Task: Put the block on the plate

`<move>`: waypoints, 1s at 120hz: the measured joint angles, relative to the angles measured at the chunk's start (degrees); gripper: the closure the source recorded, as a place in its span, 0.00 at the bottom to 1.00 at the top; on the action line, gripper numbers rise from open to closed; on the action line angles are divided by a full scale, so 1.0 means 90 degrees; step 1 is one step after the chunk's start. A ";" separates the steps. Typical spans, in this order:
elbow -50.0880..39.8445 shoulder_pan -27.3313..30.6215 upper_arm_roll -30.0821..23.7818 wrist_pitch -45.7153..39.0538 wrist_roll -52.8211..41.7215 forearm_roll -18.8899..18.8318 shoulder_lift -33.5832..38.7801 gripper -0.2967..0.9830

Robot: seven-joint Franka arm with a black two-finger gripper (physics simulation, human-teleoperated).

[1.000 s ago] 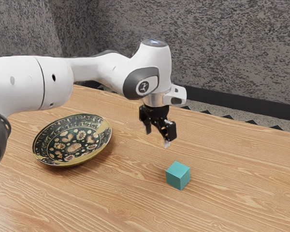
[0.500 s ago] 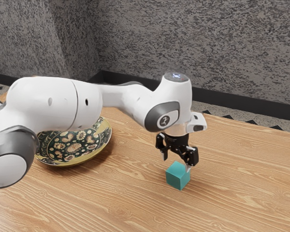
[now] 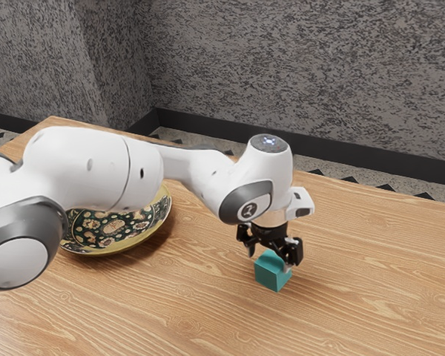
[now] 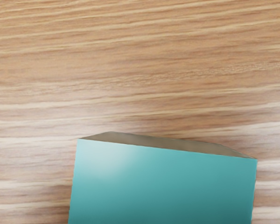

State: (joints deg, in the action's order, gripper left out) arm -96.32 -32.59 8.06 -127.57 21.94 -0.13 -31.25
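On grained wood (image 3: 356,289), smooth teal cube (image 3: 268,275)

The block (image 3: 269,278) beneath the fingers (image 3: 294,252) looks like smooth plastic, its top softly glossy. Around it, the tabletop (image 3: 356,297) is grained wood with a satin sheen. Well apart from the fingers, the plate (image 3: 130,244) resembles glazed ceramic. Above them, the arm's shell (image 3: 96,174) is smooth plastic; the wall (image 3: 304,67) looks rough, matt.

Wood-grain table (image 3: 371,282), speckled grey wall (image 3: 319,67), dark baseboard (image 3: 371,158).
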 joint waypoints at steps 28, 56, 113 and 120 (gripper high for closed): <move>-0.0022 0.0017 -0.0026 -0.0233 0.0236 -0.0020 -0.0179 0.26; -0.0003 0.0008 -0.0026 -0.0326 0.0375 -0.0115 -0.0205 0.40; -0.0096 0.0186 -0.0027 -0.0342 0.0445 -0.0149 0.0094 0.47; -0.0322 0.0342 -0.0027 -0.0336 0.0455 -0.0146 0.0345 0.47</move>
State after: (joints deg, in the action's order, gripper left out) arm -99.22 -29.51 7.81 -130.59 26.04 -1.45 -28.15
